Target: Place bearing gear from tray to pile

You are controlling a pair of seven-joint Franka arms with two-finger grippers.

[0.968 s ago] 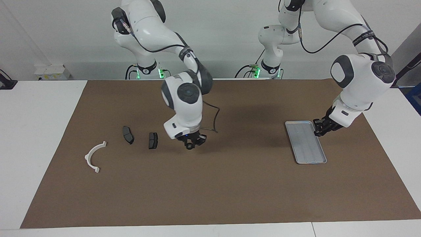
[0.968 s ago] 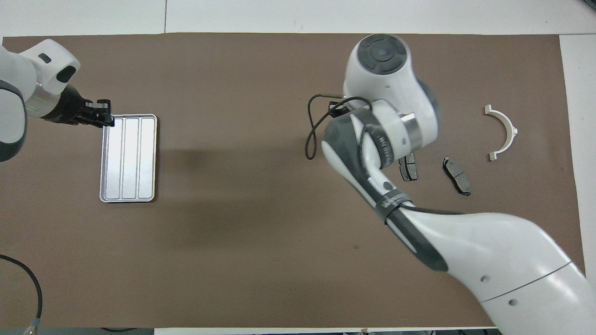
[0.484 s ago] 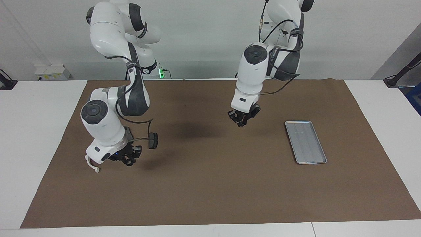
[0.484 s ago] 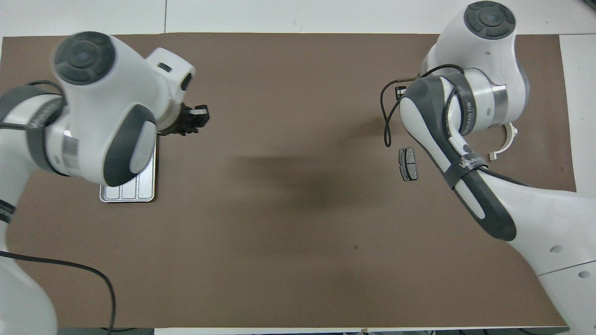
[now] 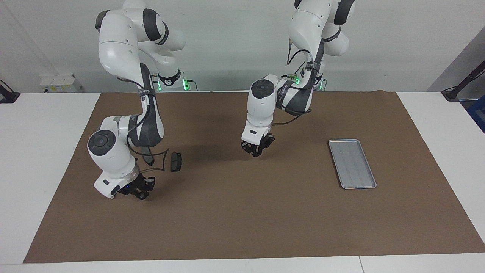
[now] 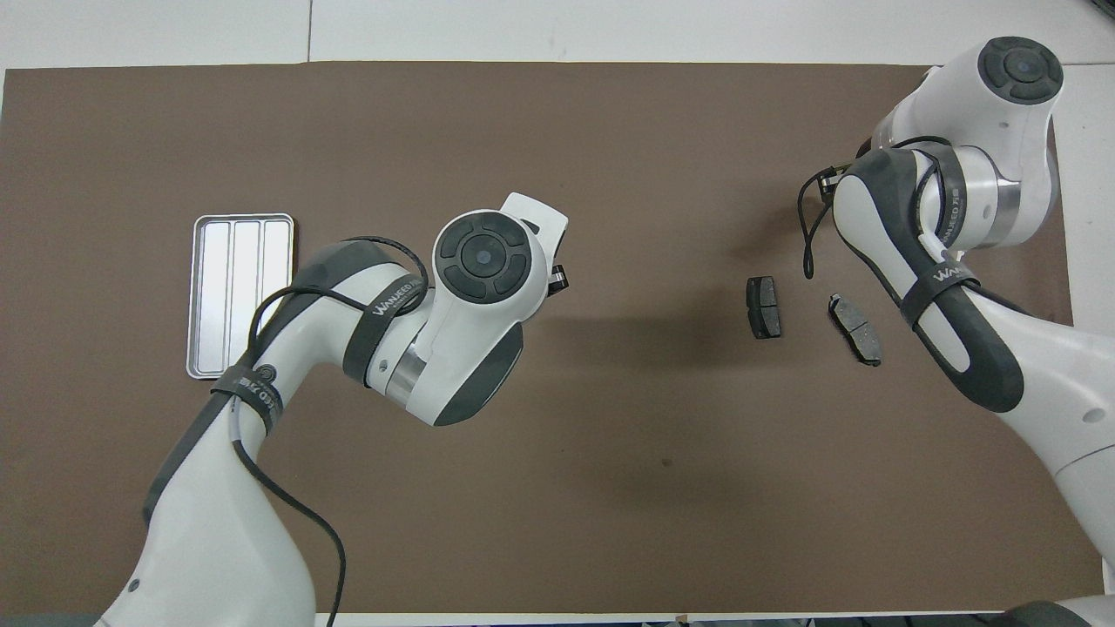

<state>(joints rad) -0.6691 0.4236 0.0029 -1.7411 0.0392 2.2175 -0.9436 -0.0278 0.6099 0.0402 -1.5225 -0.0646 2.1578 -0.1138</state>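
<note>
The silver-grey tray (image 5: pixel 352 163) lies empty toward the left arm's end of the table and also shows in the overhead view (image 6: pixel 242 296). No bearing gear shows in either view. Of the pile, two dark brake pads (image 5: pixel 176 162) (image 6: pixel 855 328) lie toward the right arm's end, and one is half hidden in the facing view. The white half-ring bracket is hidden by the right arm. My right gripper (image 5: pixel 138 190) hangs low over the mat beside the pads, where the bracket lay. My left gripper (image 5: pixel 258 148) hangs low over the middle of the mat, well away from the tray.
A brown mat (image 5: pixel 242 212) covers most of the white table. The right arm's elbow and cable hang beside the pads. The left arm's forearm (image 6: pixel 366 322) stretches over the mat beside the tray.
The left gripper has left the tray's edge and swung toward the mat's middle. The right gripper has moved from the middle past the brake pads to the bracket's spot and dropped lower.
</note>
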